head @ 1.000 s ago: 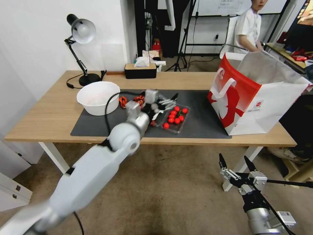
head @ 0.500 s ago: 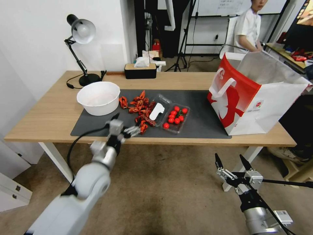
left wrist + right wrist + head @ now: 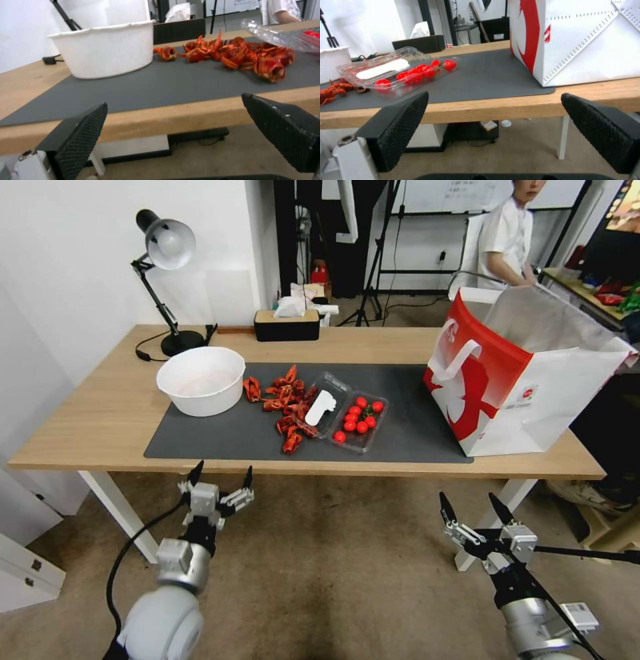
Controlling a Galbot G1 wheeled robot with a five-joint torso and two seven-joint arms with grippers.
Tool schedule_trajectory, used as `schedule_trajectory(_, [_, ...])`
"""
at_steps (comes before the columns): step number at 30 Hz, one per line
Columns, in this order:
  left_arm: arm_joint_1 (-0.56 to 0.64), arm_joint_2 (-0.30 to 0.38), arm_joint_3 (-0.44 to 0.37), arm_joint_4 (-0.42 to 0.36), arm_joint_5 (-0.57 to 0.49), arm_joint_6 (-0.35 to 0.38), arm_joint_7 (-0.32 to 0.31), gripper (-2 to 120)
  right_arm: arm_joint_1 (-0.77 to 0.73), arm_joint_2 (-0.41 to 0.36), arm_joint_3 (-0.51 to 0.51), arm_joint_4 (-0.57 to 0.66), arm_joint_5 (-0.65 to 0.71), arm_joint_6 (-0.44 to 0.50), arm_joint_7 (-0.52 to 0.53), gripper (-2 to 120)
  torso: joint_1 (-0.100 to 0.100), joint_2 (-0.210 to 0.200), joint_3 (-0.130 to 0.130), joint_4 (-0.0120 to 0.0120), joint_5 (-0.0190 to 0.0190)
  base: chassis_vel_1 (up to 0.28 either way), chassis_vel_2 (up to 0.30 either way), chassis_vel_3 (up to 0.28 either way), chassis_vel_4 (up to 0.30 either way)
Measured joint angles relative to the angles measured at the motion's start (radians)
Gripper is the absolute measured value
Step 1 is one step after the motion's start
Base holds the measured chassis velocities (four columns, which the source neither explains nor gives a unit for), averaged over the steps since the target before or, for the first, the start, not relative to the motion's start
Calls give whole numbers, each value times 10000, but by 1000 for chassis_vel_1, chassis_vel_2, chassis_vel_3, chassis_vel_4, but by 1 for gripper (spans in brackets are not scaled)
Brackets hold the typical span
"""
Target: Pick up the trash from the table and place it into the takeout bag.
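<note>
Both arms were held just off the table edge, clear of the work. The left gripper point(image 3: 221, 478) and right gripper point(image 3: 473, 503) stood released and empty. The shells point(image 3: 283, 403), evidently the trash, lay heaped on the mat point(image 3: 407, 430); the bag point(image 3: 533, 380) stood open, well apart, ready to receive them.

Head camera high, overlooking table point(image 3: 100, 413); wrist cameras low, seemingly just above tabletop.
</note>
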Motion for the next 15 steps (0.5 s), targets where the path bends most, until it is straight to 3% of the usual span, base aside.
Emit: schedule_trajectory(15, [231, -393, -122, 107, -57, -183, 13, 100, 247, -142, -148, -245, 69, 1, -322, 100, 0, 0, 1, 0, 2, 0, 0, 0, 0])
